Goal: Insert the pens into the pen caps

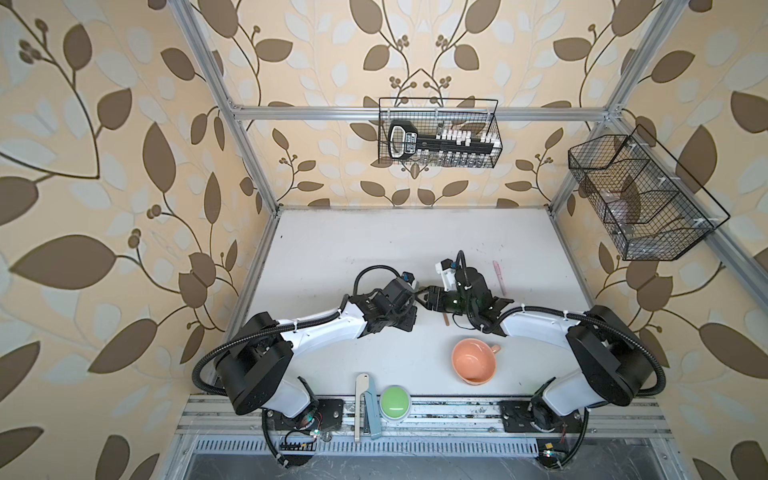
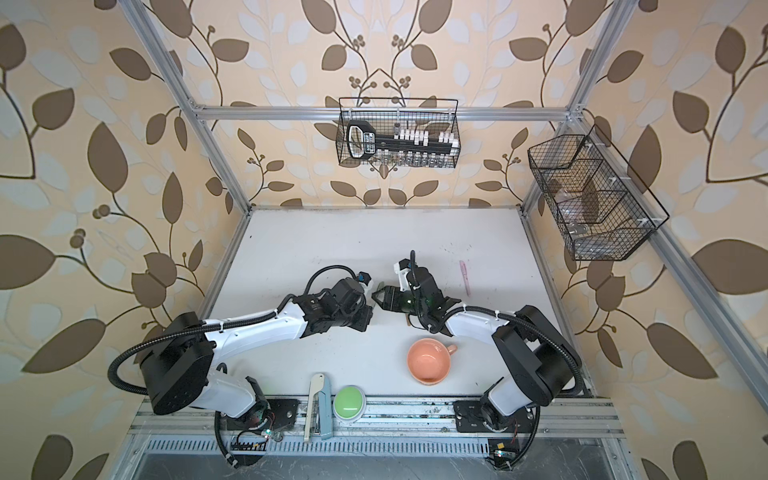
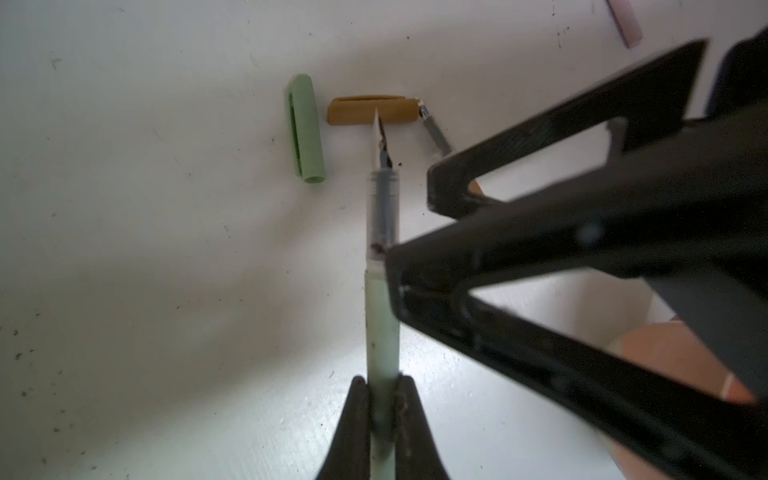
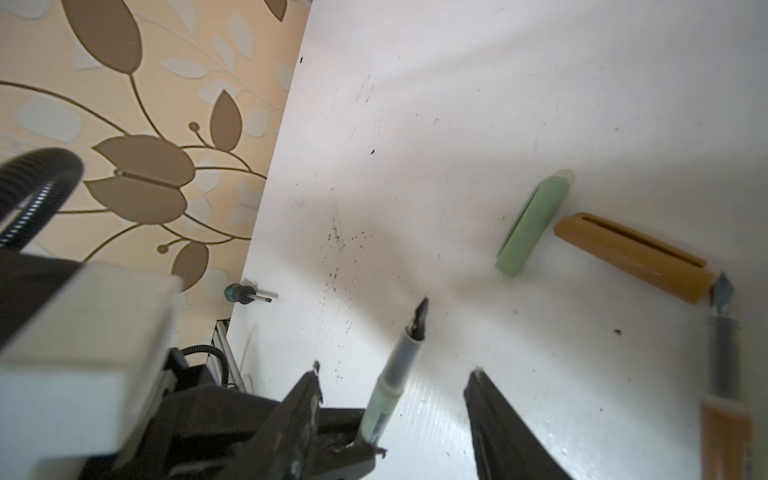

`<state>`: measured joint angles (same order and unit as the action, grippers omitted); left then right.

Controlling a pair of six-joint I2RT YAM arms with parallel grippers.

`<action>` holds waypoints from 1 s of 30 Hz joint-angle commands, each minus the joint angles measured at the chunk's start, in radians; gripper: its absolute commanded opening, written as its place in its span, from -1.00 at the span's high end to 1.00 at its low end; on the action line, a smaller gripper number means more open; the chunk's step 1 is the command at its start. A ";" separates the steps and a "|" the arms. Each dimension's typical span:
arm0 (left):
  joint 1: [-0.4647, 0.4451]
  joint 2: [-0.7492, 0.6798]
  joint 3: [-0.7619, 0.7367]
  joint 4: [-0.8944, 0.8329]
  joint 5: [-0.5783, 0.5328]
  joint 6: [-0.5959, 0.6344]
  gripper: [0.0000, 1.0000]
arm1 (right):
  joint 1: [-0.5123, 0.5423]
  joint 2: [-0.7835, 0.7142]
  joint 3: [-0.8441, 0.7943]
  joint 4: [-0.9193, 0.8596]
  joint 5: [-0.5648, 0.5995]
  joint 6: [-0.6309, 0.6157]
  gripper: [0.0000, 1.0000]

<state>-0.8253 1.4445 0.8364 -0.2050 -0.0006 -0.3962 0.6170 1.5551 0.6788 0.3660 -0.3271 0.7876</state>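
Grey-green pen (image 3: 382,316): clenched in left end effector (image 3: 382,386), long axis in line with it, nib pointing away, toward the caps.
Green cap (image 3: 306,129), tan cap (image 3: 370,111), tan pen (image 4: 725,361): flat on speckled white bench (image 1: 374,241); leaf-patterned walls.
Right end effector (image 4: 395,370): released, jaws straddling the grey-green pen.
Pink pen (image 1: 500,277): well apart, rightward.

No text can be read with certainty in any view. Lettering is seen only in both top views, on a black handle (image 1: 400,139) (image 2: 358,139) lying in the wire basket (image 1: 495,124) (image 2: 456,124) that is hung from the back rail (image 1: 311,112). White print is carried on a label (image 1: 411,141) along the grip, but it is too small and blurred to be made out.
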 commanded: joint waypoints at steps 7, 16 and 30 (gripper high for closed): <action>-0.006 -0.067 -0.003 0.013 0.003 0.008 0.79 | 0.005 0.067 0.025 0.136 -0.060 0.073 -0.12; -0.006 -0.074 -0.004 0.013 -0.012 0.009 0.80 | 0.009 0.115 0.045 0.193 -0.079 0.105 0.05; -0.006 -0.083 0.017 0.021 -0.008 0.008 0.39 | -0.007 0.116 0.058 0.189 -0.091 0.107 0.84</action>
<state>-0.8253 1.4052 0.8360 -0.2050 -0.0029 -0.3912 0.6186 1.6665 0.7143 0.5426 -0.4057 0.8909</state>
